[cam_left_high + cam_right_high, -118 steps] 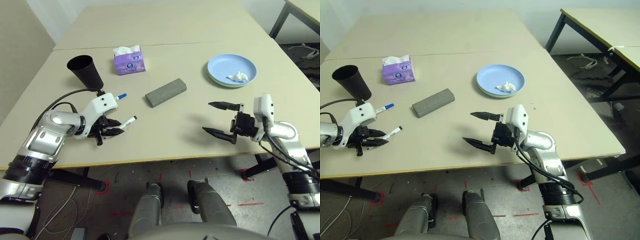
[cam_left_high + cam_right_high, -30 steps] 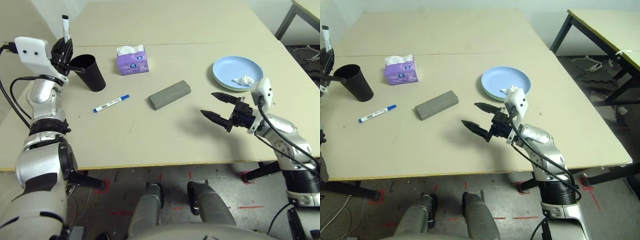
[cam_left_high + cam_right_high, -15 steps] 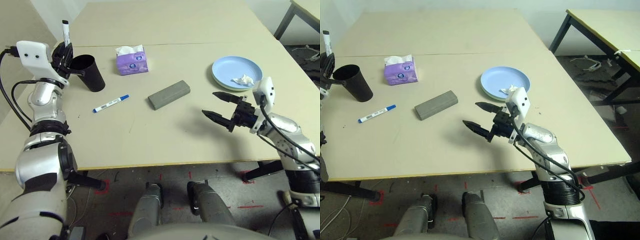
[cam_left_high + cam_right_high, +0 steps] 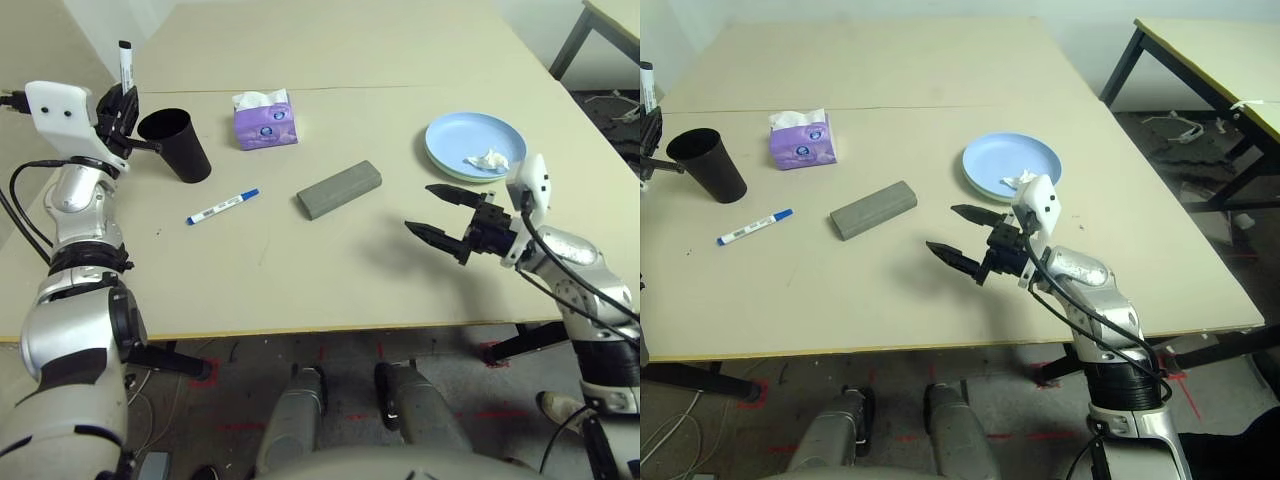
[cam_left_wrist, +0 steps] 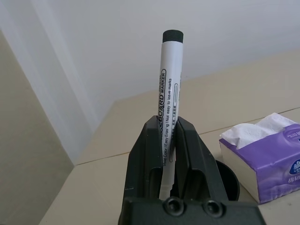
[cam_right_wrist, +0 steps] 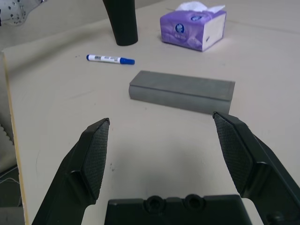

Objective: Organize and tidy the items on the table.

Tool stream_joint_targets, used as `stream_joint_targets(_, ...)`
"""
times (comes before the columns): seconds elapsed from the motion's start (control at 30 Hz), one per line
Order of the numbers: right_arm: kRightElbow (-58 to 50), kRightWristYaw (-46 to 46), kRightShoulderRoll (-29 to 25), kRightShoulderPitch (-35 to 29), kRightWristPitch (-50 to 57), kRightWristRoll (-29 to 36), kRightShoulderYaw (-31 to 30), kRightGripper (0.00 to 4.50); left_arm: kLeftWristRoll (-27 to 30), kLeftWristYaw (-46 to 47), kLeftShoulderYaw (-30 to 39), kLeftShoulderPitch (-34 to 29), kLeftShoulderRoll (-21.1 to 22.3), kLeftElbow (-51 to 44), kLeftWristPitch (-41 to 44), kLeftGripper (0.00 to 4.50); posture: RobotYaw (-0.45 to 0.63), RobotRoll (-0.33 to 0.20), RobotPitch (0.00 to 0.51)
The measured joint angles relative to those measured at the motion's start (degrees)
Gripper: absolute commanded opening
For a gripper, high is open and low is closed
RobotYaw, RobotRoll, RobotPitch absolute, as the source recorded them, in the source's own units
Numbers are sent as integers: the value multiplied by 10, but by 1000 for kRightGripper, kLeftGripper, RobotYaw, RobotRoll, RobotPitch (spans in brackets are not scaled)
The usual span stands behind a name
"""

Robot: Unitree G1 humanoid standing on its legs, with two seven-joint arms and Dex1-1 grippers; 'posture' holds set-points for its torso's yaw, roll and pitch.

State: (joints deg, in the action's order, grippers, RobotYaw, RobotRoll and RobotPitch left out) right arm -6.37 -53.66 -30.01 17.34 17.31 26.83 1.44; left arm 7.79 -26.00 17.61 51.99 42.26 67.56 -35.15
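My left gripper (image 4: 121, 97) is shut on a white marker with a black cap (image 4: 125, 66), held upright just left of the black cup (image 4: 176, 144). The left wrist view shows the marker (image 5: 168, 89) clamped between the fingers (image 5: 151, 140), with the cup's rim (image 5: 230, 180) behind them. A blue-capped marker (image 4: 222, 207) lies flat on the table (image 4: 330, 270). The grey glasses case (image 4: 339, 189) lies mid-table. A tissue wad (image 4: 487, 160) sits on the blue plate (image 4: 455, 135), which is stacked on a green plate (image 4: 444, 166). My right gripper (image 4: 438, 212) hovers open, right of the case (image 6: 182, 91).
A purple tissue box (image 4: 265, 120) stands behind the case, right of the cup. A seam (image 4: 400, 88) runs across the table behind it. The leg of a second table (image 4: 568, 40) shows at the far right. Bare tabletop lies along the near edge.
The left gripper has lifted the black-capped marker off the table and carried it up beside the cup; over the last second it drifted slightly left. The right gripper stays open, nearly still.
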Motion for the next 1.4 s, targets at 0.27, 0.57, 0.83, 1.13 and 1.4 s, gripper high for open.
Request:
stream_joint_targets(0.27,-6,-1,-1,-1,1,0,0,4500,0,-1,0,-1,0,0,0,267,-158,0,215)
stream_joint_targets(0.57,-21,2,-1,-1,13,1,0,4500,0,-1,0,-1,0,0,0,267,-161,0,218)
stream_joint_targets(0.83,-22,32,1,-1,44,9,4,4500,-1,0,-3,-1,0,0,0,267,-171,0,222)
stream_joint_targets(1.13,-33,57,-3,-2,71,14,9,4500,-8,0,-7,3,-4,1,0,267,-179,0,227)
stream_joint_targets(1.4,-45,58,-4,-6,74,15,11,4500,-10,1,-8,3,-5,3,0,267,-183,0,234)
